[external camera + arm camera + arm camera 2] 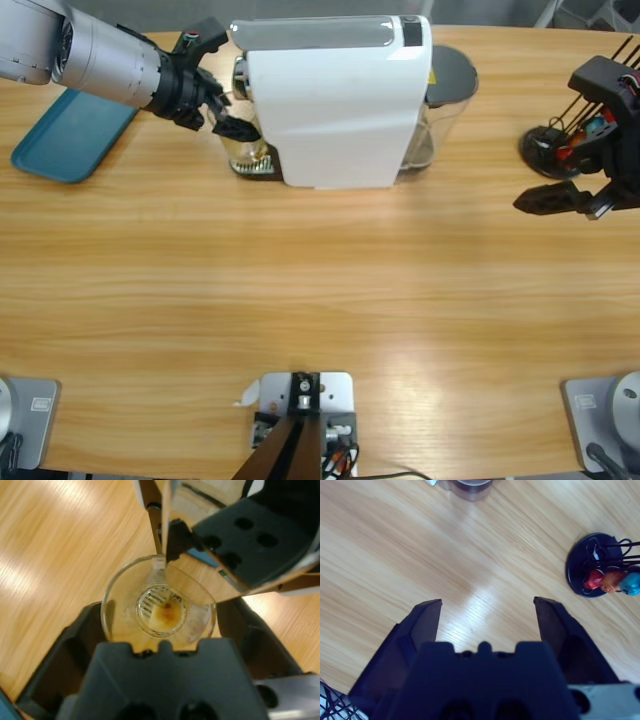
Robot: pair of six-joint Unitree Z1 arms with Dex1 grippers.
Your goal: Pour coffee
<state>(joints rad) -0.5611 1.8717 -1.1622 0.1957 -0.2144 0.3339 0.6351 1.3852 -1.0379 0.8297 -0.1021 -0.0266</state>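
While the left tool (232,122) reaches in at the spout end of the machine (335,100), its jaws stand either side of the glass (158,605), close against its wall; whether they press it cannot be told. The glass sits upright under the spout (172,540), directly ahead of this tool and between its jaws. Coffee (167,611) lies only as a thin brown stain at the bottom of the glass, straight below the spout. The glass's long axis runs vertical, so withdrawal would have to go sideways, away from the machine body, toward the tool's own wrist, keeping the glass level.

The right tool (487,611) hangs over bare tabletop (395,555), jaws apart and empty, with the capsule rack (600,565) just beyond its right jaw. It is well apart from the glass; the left arm is plainly nearer.
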